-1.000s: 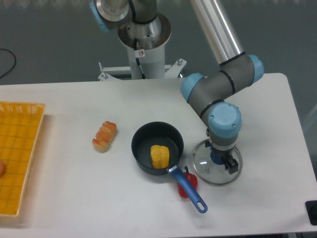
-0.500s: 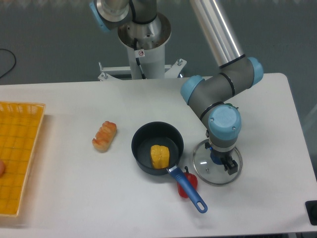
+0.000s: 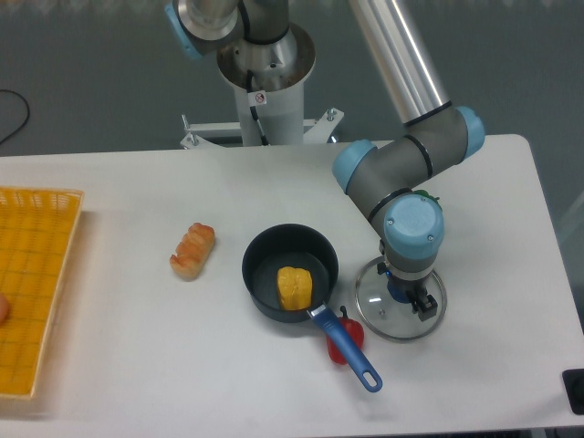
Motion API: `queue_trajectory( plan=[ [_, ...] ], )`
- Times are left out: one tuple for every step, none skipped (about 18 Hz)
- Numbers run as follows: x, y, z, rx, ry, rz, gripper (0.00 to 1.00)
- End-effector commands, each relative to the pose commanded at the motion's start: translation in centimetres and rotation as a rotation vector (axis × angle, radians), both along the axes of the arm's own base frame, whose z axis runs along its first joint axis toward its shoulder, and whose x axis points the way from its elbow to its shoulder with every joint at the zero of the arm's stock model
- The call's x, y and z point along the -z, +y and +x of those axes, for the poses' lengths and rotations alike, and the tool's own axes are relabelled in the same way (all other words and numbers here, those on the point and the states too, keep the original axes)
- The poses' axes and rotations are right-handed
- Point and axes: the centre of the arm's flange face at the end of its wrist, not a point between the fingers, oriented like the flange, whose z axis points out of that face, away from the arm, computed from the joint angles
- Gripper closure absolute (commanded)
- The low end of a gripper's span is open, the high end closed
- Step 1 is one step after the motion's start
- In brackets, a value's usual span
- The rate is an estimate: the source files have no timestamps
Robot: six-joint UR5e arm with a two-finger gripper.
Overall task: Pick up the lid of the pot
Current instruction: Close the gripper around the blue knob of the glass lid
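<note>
Nearest, the pan's blue handle extends over 1 red pepper. Beyond, the pot lid lies flat on the table, right of the black pan in view. Its blue knob is under the gripper, with 1 fingertip to each side. The fingers are open, not yet gripping the knob. Assessment: approach essentially complete; secure grip and lift outstanding.

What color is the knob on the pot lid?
The knob is blue, seen in the fixed camera's view, partly hidden by the hand.
</note>
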Motion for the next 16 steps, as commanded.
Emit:
queue_trajectory(
  plan=[
    [0.00,0.00,0.00,-0.005,0.001,0.000,0.15],
    [0.02,-0.01,0.01,-0.003,-0.001,-0.001,0.15],
    [0.02,-0.01,0.01,-0.003,-0.001,-0.001,0.17],
    [0.01,0.06,0.07,-0.005,0.000,-0.002,0.19],
    [0.01,0.06,0.07,-0.005,0.000,-0.002,0.22],
    [0.01,0.06,0.07,-0.005,0.000,-0.002,0.22],
    [0.01,-0.02,0.01,-0.006,0.000,-0.002,0.24],
    [0.01,0.06,0.07,-0.005,0.000,-0.002,0.28],
    [0.01,0.06,0.07,-0.005,0.000,-0.002,0.31],
    [0.01,0.06,0.07,-0.005,0.000,-0.002,0.32],
    [0.03,0.05,0.09,-0.005,-0.001,-0.002,0.35],
    [0.03,0.05,0.09,-0.005,-0.001,-0.002,0.35],
    [-0.04,0.07,0.05,-0.003,0.000,-0.002,0.37],
    [-0.09,0.09,0.02,-0.002,0.000,-0.002,0.37],
    [-0.07,0.08,0.03,-0.002,-0.001,-0.003,0.37],
    [-0.21,0.13,-0.05,-0.002,0.001,-0.001,0.39]
  ],
)
